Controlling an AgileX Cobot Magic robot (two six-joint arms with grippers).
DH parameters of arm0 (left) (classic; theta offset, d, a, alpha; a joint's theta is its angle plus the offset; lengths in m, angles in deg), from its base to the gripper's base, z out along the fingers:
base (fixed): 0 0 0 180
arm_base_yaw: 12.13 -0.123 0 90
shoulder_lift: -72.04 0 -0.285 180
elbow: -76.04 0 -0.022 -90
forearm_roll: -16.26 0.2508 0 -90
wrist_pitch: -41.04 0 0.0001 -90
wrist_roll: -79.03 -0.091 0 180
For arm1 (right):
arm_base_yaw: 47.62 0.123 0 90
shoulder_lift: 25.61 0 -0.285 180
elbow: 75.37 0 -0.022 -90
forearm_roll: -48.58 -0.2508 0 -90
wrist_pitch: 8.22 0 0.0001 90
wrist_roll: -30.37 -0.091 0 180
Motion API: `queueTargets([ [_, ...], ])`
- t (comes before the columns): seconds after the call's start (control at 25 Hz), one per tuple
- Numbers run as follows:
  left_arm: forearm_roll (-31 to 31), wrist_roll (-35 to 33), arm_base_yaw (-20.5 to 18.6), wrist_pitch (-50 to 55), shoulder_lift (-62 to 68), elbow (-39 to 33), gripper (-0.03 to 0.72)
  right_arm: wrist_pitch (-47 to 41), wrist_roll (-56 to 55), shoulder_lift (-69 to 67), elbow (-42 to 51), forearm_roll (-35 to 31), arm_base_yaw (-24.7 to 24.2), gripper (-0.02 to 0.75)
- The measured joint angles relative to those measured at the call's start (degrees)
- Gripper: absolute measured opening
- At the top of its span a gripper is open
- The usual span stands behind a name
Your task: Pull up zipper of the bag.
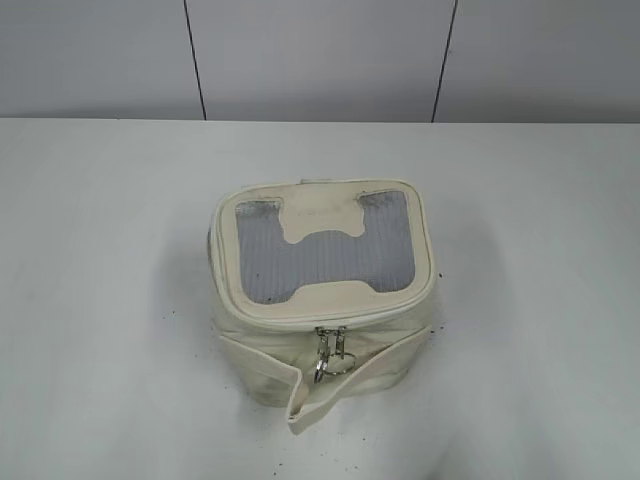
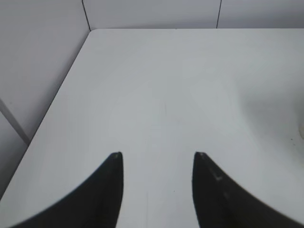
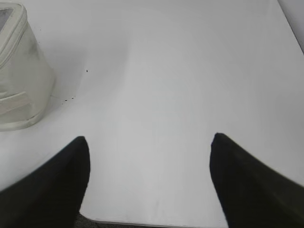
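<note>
a: cream leatherette, boxy, rounded corners: the bag [image 1: 322, 300] sits mid-table [image 1: 100, 300] with its grey mesh window [image 1: 325, 255] facing up. the zipper [image 1: 300, 322] runs round the top rim, and two silver pulls [image 1: 333, 352] with round rings hang together at the front face, just above the loose strap [image 1: 345, 385].

b: where are your grippers?

a: neither shows in the exterior view. the left gripper [image 2: 158, 156] hangs over bare table, fingers apart, holding nothing. the right gripper [image 3: 149, 140] is spread wider, also empty, with the bag's side near its left finger.

b: what could go wrong for you from here?

a: the pulls are small and lie flat against soft fabric, so your fingertips could pinch the strap or slip off a ring. the bag looks light and nothing pins it, so tugging one pull may drag the whole bag unless your other gripper braces it. with two pulls touching, you might grab both and jam the track.
</note>
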Motion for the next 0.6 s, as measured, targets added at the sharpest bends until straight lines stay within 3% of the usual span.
queueTargets([
  [0.6,-0.23,0.0,2.44,0.0,0.0,0.0,0.347,0.11,0.0,0.18,0.0,-0.01,1.34,0.587],
])
